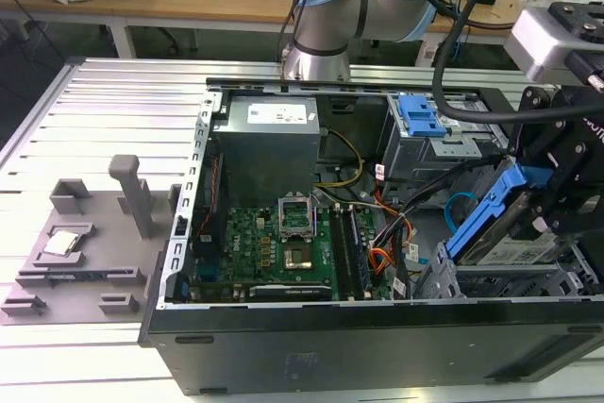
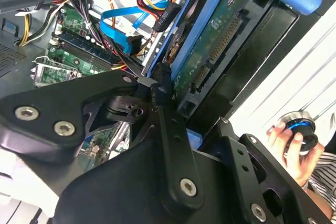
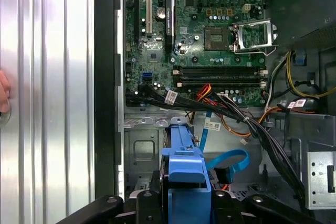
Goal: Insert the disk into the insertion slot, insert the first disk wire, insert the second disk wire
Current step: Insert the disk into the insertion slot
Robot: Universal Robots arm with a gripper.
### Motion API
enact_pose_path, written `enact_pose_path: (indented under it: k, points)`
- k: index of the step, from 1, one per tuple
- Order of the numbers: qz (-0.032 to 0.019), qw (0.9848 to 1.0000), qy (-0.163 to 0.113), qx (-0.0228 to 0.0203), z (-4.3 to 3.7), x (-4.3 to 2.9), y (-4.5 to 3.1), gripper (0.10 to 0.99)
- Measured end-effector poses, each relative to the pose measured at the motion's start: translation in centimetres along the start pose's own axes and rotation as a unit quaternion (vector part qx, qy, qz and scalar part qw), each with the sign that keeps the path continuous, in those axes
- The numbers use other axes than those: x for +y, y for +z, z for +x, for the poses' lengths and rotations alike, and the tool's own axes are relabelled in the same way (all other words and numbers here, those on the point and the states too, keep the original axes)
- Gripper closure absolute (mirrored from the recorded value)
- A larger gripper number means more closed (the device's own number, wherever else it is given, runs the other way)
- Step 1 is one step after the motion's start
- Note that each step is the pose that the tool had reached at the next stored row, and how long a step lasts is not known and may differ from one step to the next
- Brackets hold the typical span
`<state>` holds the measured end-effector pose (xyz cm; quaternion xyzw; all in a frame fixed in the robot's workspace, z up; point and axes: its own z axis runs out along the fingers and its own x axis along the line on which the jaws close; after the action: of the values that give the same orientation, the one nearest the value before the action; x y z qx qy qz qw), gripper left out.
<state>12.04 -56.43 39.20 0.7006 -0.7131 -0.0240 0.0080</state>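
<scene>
- Claw [image 1: 538,219]: black, at the exterior view's right, clenched on the disk and holding it tilted, its lower end in the insertion slot's cage.
- Disk [image 1: 493,233]: silver drive in a blue carrier, tilted with one end low. It is partly in the insertion slot but not seated in it. Its green circuit-board underside [image 2: 215,45] shows in the second wrist view.
- Insertion slot [image 1: 500,282]: grey perforated cage bay, around the disk's lower end.
- Second disk wire [image 1: 460,207]: flat light-blue cable looped inside the case beside the disk. I cannot tell whether its end is plugged in.
- Computer case [image 1: 377,346]: black tower lying open on the bench [image 1: 113,101].
- Motherboard [image 1: 283,243]: green, on the case floor.
- Red, orange and black wire bundle [image 1: 382,247]: between the motherboard and the cage.
- Blue clip [image 1: 420,118]: on a separate grey cage, behind the slot.
- Grey fixture tray [image 1: 85,252]: on the bench, at the exterior view's left.
- Person's hand [image 2: 291,140]: on a round knob, away from the case.
</scene>
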Motion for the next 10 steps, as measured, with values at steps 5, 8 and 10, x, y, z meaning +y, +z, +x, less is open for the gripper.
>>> enact_pose_path:
  k: [5,8,10]
  points:
    - [0.0,1.0,0.0,-0.0001,0.0,0.0,0.02,0.651]
    - [0.0,1.0,0.0,0.0,0.0,0.0,0.02,0.667]
    - [0.0,1.0,0.0,-0.0001,0.0,0.0,0.03,0.729]
